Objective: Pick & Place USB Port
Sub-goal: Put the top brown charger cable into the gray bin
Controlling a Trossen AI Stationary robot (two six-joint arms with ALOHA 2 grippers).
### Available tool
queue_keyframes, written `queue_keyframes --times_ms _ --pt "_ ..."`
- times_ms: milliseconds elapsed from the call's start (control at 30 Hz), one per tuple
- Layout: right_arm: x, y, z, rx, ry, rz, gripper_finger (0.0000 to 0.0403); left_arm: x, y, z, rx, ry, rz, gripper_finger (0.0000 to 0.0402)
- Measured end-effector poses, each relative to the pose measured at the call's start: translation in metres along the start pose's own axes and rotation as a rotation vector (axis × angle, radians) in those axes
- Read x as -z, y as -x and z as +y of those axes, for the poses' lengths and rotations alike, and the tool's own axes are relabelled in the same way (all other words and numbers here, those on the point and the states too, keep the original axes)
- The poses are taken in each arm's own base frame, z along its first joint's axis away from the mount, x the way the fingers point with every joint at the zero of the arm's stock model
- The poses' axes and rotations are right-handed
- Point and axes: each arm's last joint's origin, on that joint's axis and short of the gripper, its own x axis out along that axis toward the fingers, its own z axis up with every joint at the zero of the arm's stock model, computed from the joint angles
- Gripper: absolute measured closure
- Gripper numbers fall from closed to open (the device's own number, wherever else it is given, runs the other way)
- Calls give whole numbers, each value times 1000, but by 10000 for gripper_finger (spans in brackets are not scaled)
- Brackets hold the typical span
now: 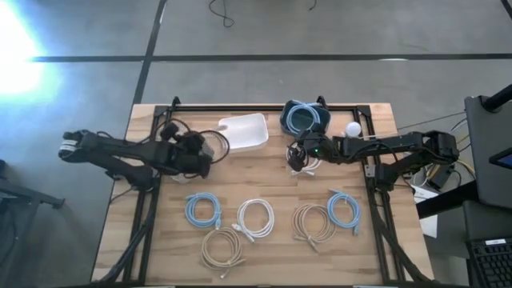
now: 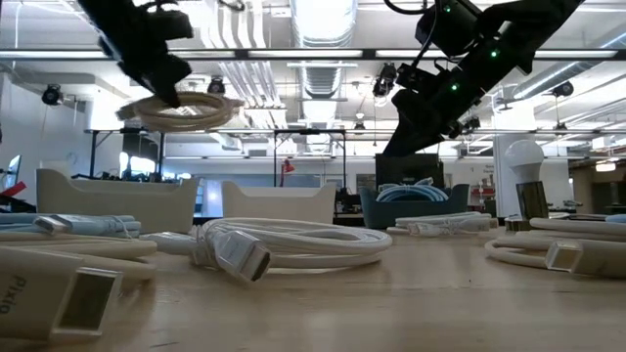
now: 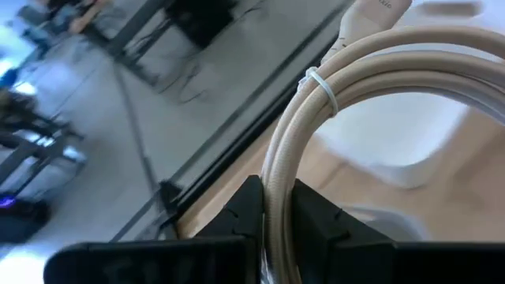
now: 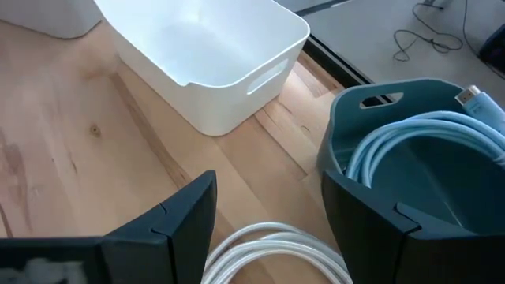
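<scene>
Wooden desk (image 1: 272, 192): your left hand (image 3: 272, 209) clamped a beige cable coil (image 3: 331, 95); your right hand (image 4: 264, 217) stood apart above a white cable (image 4: 276, 252).

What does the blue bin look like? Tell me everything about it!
The blue bin is a dark teal tub, plastic by its look, with rounded corners and a slot handle cut near its rim. It stands upright on the wooden table at the far edge, beside the white bin. A coiled light-blue cable lies inside, its plug poking over the rim. The right tool, open over a white cable, is just in front of it.
</scene>
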Motion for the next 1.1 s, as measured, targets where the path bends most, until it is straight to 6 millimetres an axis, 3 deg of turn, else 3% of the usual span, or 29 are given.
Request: queue_keyframes --times_ms 267,867,1100 --pt "0 0 0 0 -14 1 179 22 -9 1 -111 17 35 361" --pt "0 0 0 0 -13 1 179 102 -39 0 -212 -7 210 360" --pt "0 0 0 0 -13 1 179 109 -42 -2 -208 41 235 351"
